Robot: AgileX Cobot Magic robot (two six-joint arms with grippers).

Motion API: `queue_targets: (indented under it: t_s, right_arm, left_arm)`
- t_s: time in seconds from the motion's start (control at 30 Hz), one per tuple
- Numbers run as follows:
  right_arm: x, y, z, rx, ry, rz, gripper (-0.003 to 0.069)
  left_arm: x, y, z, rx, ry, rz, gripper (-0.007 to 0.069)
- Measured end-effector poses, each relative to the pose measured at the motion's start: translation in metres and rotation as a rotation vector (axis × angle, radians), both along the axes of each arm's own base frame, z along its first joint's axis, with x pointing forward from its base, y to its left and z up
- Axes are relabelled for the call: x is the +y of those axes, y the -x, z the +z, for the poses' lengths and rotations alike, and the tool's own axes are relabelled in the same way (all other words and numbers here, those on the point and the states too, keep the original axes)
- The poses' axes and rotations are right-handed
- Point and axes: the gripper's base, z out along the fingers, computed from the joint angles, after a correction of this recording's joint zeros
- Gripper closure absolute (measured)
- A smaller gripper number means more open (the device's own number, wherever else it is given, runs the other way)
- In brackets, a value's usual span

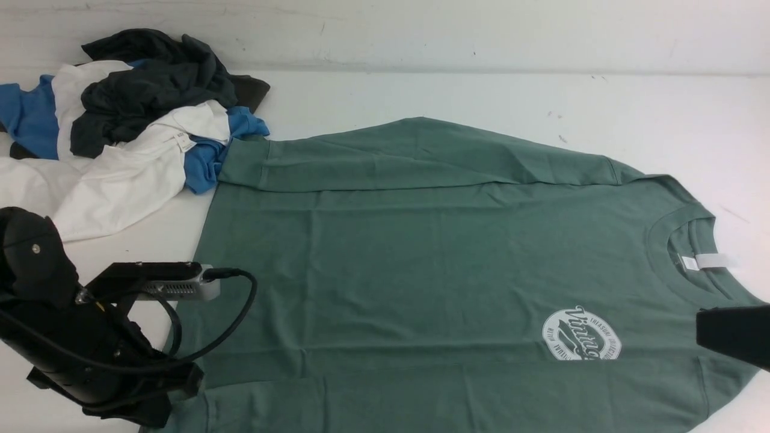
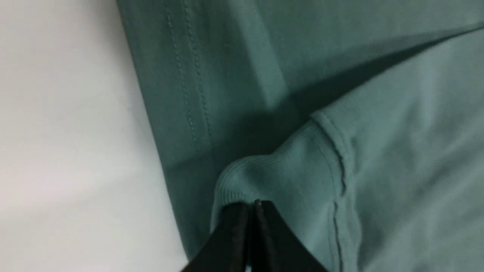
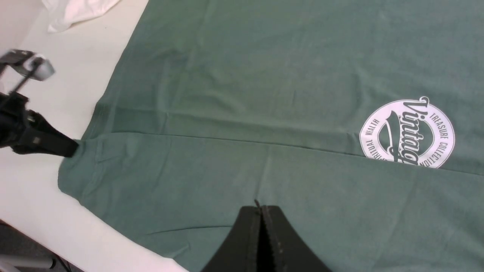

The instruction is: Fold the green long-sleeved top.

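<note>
Our left gripper [image 2: 256,207] has its jaws pressed together on the ribbed cuff [image 2: 272,170] of the near sleeve, and the fabric humps up at the tips, so we are pinching the green long-sleeved top [image 1: 421,258] there. Our right gripper [image 3: 260,207] also has its jaws closed tight, with nothing between them. It hangs over the near sleeve, well clear of the cloth.

The top lies spread front up on the white table [image 1: 481,96], neck toward our right and hem toward our left. Both sleeves are laid along the body, one at the far edge and one at the near edge. The round white logo [image 1: 581,335] sits near the right gripper, and the white neck tag [image 1: 708,261] shows inside the collar. At the far left a pile of clothes [image 1: 132,120] in blue, white and dark grey touches the top's far left corner.
</note>
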Motion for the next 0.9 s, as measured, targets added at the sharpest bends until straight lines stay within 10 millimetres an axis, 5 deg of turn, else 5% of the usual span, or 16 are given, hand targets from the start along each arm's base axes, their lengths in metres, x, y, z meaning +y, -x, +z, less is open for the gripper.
queue_targets:
  t_s: [0.2,0.63,0.77,0.9]
  right_arm:
    - [0.000,0.000,0.000,-0.001,0.001,0.000,0.0673]
    - [-0.001,-0.002,0.001,-0.036,0.014,-0.010,0.0673]
    - [-0.002,-0.004,0.002,-0.048,0.015,-0.021,0.0673]
    - [-0.002,-0.004,0.002,-0.051,0.017,-0.020,0.0673]
  left_arm:
    - [0.000,0.006,0.035,-0.117,0.013,-0.007,0.0628]
    - [-0.006,-0.059,0.188,-0.536,0.062,-0.010,0.0628]
    - [-0.007,-0.079,0.201,-0.579,0.056,-0.013,0.0628]
    - [-0.007,-0.101,0.177,-0.512,0.031,-0.016,0.0628]
